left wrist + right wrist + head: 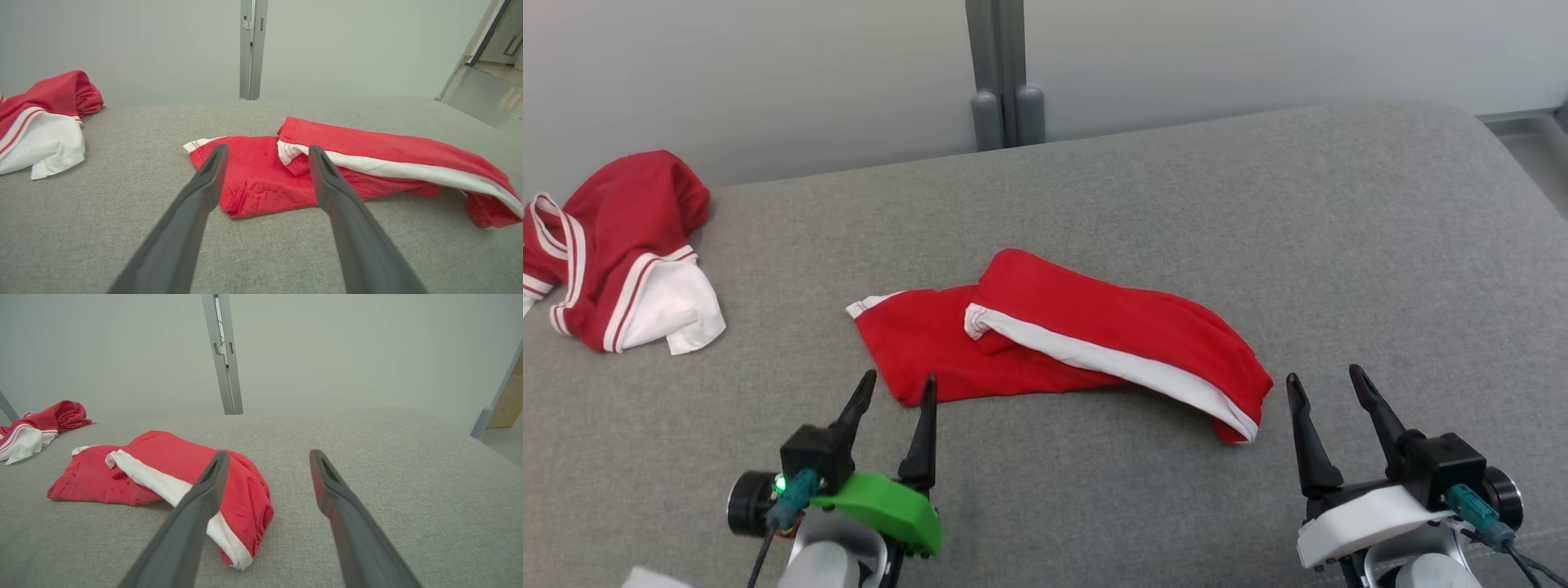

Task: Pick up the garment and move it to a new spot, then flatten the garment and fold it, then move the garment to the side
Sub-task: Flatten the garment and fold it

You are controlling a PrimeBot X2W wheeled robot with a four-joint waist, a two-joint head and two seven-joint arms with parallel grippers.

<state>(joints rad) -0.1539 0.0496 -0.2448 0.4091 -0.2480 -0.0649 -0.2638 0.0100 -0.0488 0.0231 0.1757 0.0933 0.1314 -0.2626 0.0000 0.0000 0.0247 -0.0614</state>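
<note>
A red garment with a white side stripe lies loosely folded over itself in the middle of the grey cushioned surface. It also shows in the left wrist view as the garment and in the right wrist view as the garment. My left gripper stands open just in front of its near left corner, nothing between the fingers. My right gripper is open too, just to the right of the garment's right end and apart from it. In the wrist views the left gripper and the right gripper both hold nothing.
A second red and white garment lies crumpled at the far left of the surface. A grey post stands behind the back edge against a pale wall. The surface's rounded right edge drops to the floor.
</note>
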